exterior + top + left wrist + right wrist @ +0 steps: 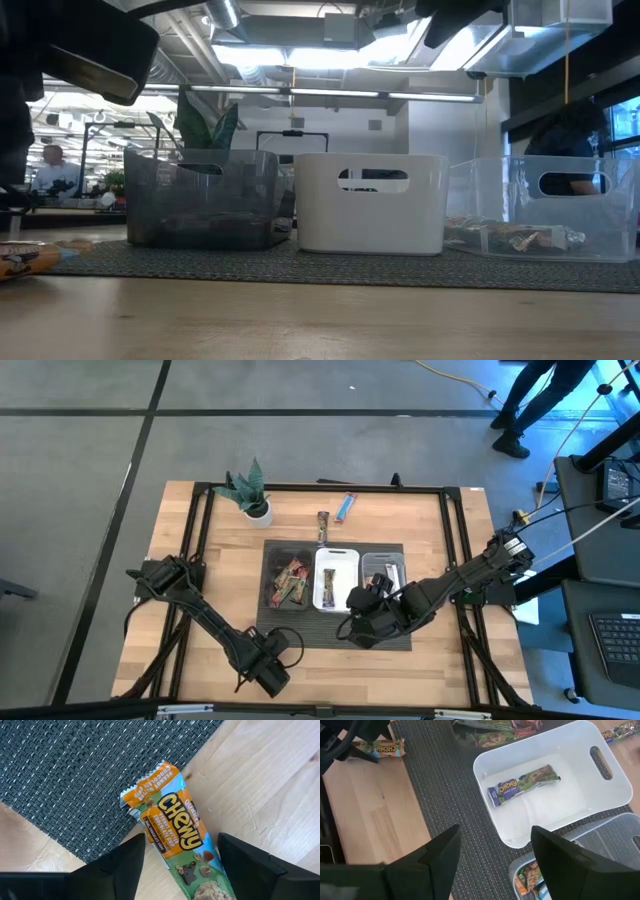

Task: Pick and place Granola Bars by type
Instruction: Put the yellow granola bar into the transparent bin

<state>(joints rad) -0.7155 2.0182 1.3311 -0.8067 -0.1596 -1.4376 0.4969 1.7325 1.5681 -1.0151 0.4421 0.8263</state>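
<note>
An orange-and-green Chewy granola bar (175,832) lies flat with one end on the woven mat's edge and the rest on the wood. My left gripper (181,842) hangs over it, open, one finger on either side, at the table's near edge (265,668). My right gripper (496,830) is open and holds nothing, above the mat near the white tray's near end (358,622). A blue bar (522,784) lies in the white tray (485,760). Several bars (288,582) fill the black tray, and the clear tray (383,575) holds some too. Two more bars (346,508) (323,528) lie on the far wood.
The three trays stand side by side on a dark woven mat (300,635) at the table's middle. A potted plant (250,495) stands at the far left. Black frame rails (195,560) run along the table's sides. A person (520,405) stands beyond the far right corner.
</note>
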